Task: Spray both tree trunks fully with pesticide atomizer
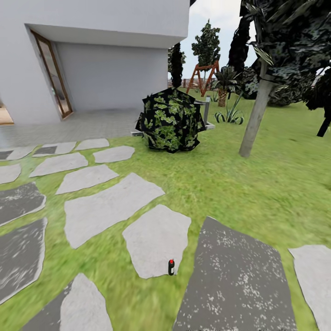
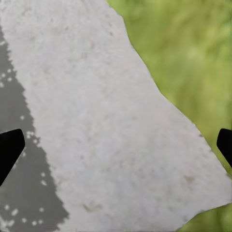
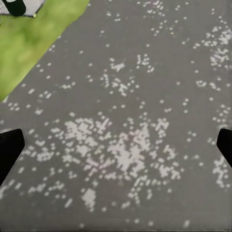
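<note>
Atomizer (image 1: 171, 267) upright at near edge of pale slab (image 1: 156, 243), just beside grass strip and dark slab (image 1: 236, 280). Open lawn (image 1: 257, 184) beyond, toward trunk (image 1: 255, 115) at right; bush (image 1: 170, 120) mid-ground. Left gripper (image 2: 116, 147) over pale slab edge, jaws wide apart, empty. Right gripper (image 3: 116, 147) over speckled dark slab, jaws likewise spread, empty.

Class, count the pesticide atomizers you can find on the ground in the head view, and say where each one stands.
1. The pesticide atomizer stands upright at the near edge of a pale paving stone, beside the dark speckled stone. Others could be hidden behind the round bush.
</note>
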Available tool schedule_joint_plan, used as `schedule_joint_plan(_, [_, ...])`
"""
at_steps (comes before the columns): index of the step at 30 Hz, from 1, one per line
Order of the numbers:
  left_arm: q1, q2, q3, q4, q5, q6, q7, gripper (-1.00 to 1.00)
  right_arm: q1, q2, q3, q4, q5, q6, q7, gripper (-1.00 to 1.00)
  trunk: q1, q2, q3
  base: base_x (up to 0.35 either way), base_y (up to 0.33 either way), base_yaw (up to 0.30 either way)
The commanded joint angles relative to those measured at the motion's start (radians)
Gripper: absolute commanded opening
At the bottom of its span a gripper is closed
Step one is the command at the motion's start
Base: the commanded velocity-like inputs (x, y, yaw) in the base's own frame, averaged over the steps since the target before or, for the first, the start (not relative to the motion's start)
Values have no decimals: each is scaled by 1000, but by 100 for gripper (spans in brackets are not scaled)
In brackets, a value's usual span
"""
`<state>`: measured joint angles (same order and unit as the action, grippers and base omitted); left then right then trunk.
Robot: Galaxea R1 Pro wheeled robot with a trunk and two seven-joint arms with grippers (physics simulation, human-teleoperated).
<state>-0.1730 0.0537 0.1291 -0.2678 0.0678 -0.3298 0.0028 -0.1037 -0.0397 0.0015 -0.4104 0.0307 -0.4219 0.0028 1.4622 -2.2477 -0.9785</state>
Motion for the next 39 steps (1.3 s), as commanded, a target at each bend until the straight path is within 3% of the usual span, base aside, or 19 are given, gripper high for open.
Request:
schedule_joint_plan(1, [0, 0, -3, 1, 7, -3, 1, 100, -1, 0, 0, 1, 3, -3, 0, 100, 0, 0, -1, 28, 302, -270])
schedule_joint_plan(21, [0, 0, -3, 1, 7, -3, 0, 100, -1, 0, 0, 1, 3, -3, 0, 100, 0, 0, -1, 81, 300, -270])
schedule_joint_plan(39, [0, 0, -3, 1, 7, -3, 1, 100, -1, 0, 0, 1, 3, -3, 0, 100, 0, 0, -1, 8, 23, -270])
